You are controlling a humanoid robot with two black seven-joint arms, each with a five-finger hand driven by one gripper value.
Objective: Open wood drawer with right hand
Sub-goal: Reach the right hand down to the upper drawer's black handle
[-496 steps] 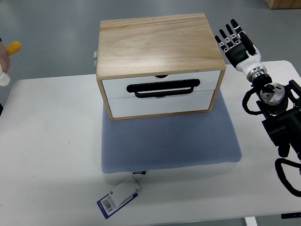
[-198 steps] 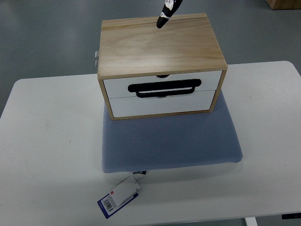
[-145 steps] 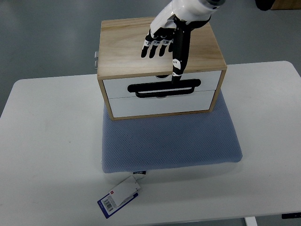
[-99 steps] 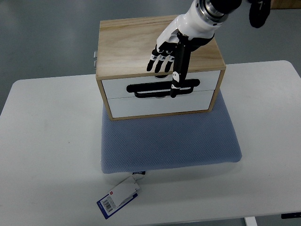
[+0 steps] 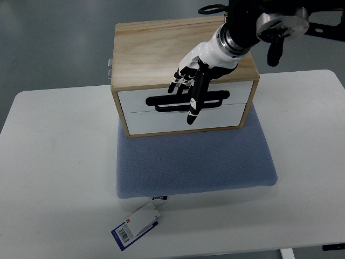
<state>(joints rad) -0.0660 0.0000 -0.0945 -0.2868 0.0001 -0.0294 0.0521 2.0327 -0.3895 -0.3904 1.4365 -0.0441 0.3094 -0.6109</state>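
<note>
A wooden box [image 5: 161,48] with two white drawer fronts stands on a blue-grey mat [image 5: 194,162]. The drawers are closed. A black loop handle [image 5: 164,101] lies across the upper drawer front [image 5: 135,100]. My right hand [image 5: 186,91], white with black fingers, comes in from the upper right over the box top. Its fingers are spread and hang down in front of the upper drawer. The longest finger [image 5: 193,110] crosses the handle and its tip reaches the lower drawer front. The hand holds nothing. The left arm is out of view.
The mat lies on a white table [image 5: 54,162]. A white tag with a blue barcode label [image 5: 135,224] lies near the front edge. The right forearm and wrist joint [image 5: 280,21] hang above the box's back right corner.
The right hand has come in from the top over the box and moved down and forward. Its fingers now reach past the top edge over the drawer handle. The drawers have not moved.
</note>
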